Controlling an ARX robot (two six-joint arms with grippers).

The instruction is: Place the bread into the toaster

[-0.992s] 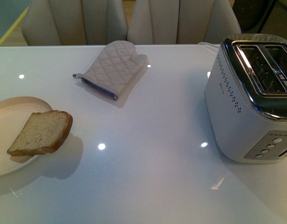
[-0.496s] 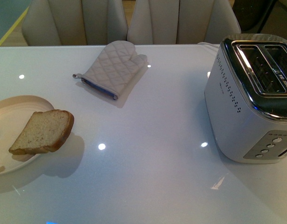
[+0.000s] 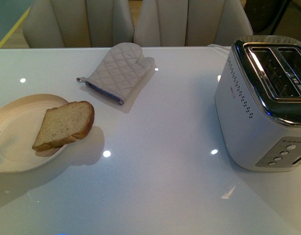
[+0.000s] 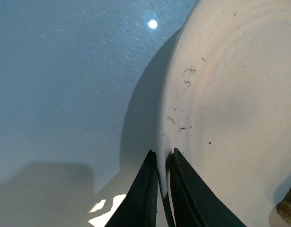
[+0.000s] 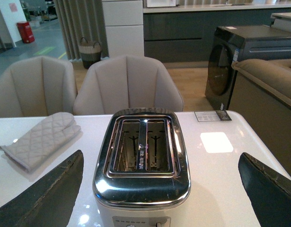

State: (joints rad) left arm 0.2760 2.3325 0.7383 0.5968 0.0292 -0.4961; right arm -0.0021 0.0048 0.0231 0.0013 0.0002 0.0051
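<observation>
**Bread on its plate, toaster slots empty: the main work is all ahead**

Front view: the thick slice of light brown bread with a darker golden crust (image 3: 64, 125) lies on the round cream ceramic plate (image 3: 13, 164) at the left of the glossy white table (image 3: 160, 191), its rounded top hanging over the plate's rim. The boxy silver-white toaster with the shiny chrome top (image 3: 260, 112) stands well apart from it, at the right. A quilted beige oven mitt (image 3: 118, 71) lies flat further back, between the two. I judge the task barely begun. The bread has yet to be grasped, carried across and lowered into a slot. I cannot clearly make out either arm here.

Left wrist view: the left gripper (image 4: 163, 153) sits low at the plate's edge. Its two dark fingers are almost together, with the rim between them: one on the table side, the other over the plate's inner face. I read that as a pinch on the plate, not on the bread. A brown crumbly patch in the frame's corner is probably the bread, and it is apart from the fingers.

Right wrist view: the right gripper (image 5: 160, 156) is spread wide and holds nothing. It hangs just short of the toaster, above it, looking down into both slots, which are empty. The mitt lies off to one side on the table. This arm looks poised to receive or guide the bread, though that is only my guess.
</observation>
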